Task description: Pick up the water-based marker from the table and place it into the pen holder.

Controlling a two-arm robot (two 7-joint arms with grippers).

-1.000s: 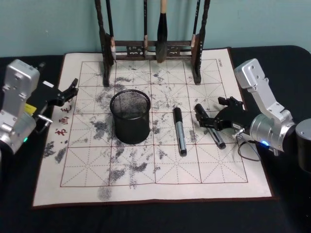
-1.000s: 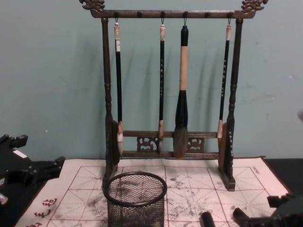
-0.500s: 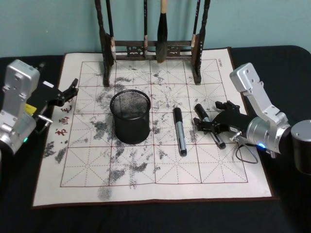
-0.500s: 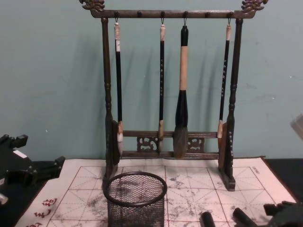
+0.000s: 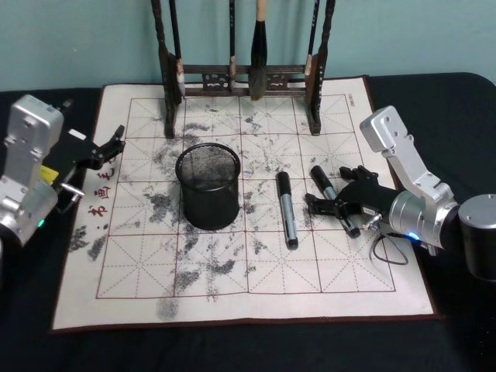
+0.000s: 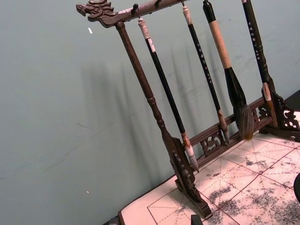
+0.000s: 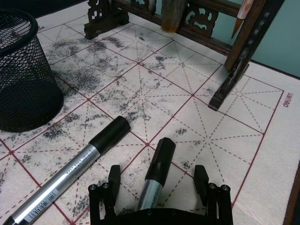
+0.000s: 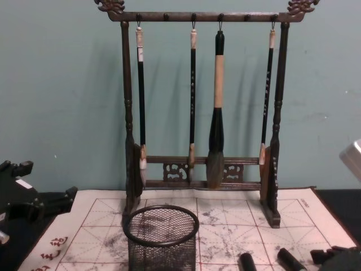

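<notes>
Two silver markers with black caps lie on the gridded mat (image 5: 232,291) on the dark table (image 5: 232,349). One marker (image 5: 287,211) (image 7: 70,171) lies just right of the pen holder (image 5: 208,186) (image 7: 21,79) (image 8: 162,237), a black wire-mesh cup. The other marker (image 5: 322,180) (image 7: 157,164) lies further right. My right gripper (image 5: 333,205) (image 7: 157,183) is open and low over this second marker, one finger on each side of its barrel, not closed on it. My left gripper (image 5: 111,151) (image 8: 34,200) rests open at the mat's left edge.
A tall dark wooden brush rack (image 5: 244,77) (image 8: 203,169) with several hanging brushes stands at the back of the mat, behind the cup. Red characters (image 5: 97,198) mark the mat's left edge. Ink stains cover the grid.
My right gripper has moved left and down along the right-hand marker, so its open fingers now straddle the barrel. Both markers, the cup and the left arm have stayed still.
</notes>
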